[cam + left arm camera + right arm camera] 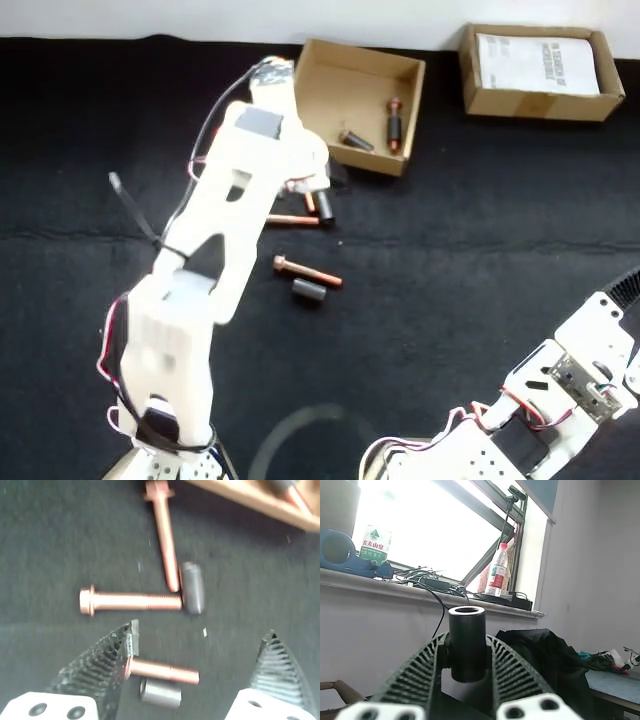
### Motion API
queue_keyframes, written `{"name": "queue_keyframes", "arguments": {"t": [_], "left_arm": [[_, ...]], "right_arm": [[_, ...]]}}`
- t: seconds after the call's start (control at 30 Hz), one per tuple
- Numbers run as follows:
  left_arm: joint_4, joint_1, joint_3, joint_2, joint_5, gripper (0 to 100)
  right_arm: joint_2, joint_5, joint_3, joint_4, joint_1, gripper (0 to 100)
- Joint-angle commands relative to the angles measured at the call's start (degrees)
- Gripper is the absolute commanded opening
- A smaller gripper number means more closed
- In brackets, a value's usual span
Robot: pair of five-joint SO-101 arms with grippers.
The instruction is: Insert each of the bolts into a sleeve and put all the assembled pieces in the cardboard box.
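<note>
**High view:** The left arm (230,220) is stretched out over the black table (480,250). Its end is seen just beside the cardboard box (318,95). Two put-together pieces (393,122) are seen lying in that box. A loose bolt (307,270) and a short sleeve (308,292) are laid side by side, a little back from the arm's end. The right arm (560,390) is folded up.

**Left wrist view:** The left gripper (200,630) is held wide open with nothing in it. Just past its tips, two more bolts (132,601) are seen touching a dark sleeve (192,587). The loose bolt and the short sleeve are seen between the fingers.

**Right wrist view:** The right gripper (466,655) is squeezed tight on a black sleeve (466,625). The sleeve is held upright between the fingers, with its open end up. A bottle (496,572) is seen on a window ledge far behind.
</note>
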Motion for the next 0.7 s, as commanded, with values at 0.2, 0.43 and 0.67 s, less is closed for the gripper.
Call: {"name": "queue_keyframes", "arguments": {"t": [0.2,0.43,0.67], "left_arm": [[-0.09,-3.12,-25.89,17.10,-0.09,37],[-0.26,-3.38,-34.15,24.31,-0.09,31],[-0.18,-3.47,-37.23,27.82,-3.25,20]], "right_arm": [[-0.75,1.23,8.66,-1.45,-0.13,0.7],[-0.75,1.23,8.66,-1.45,-0.22,0.7],[-0.66,1.23,8.66,-1.19,-0.66,0.7]]}}
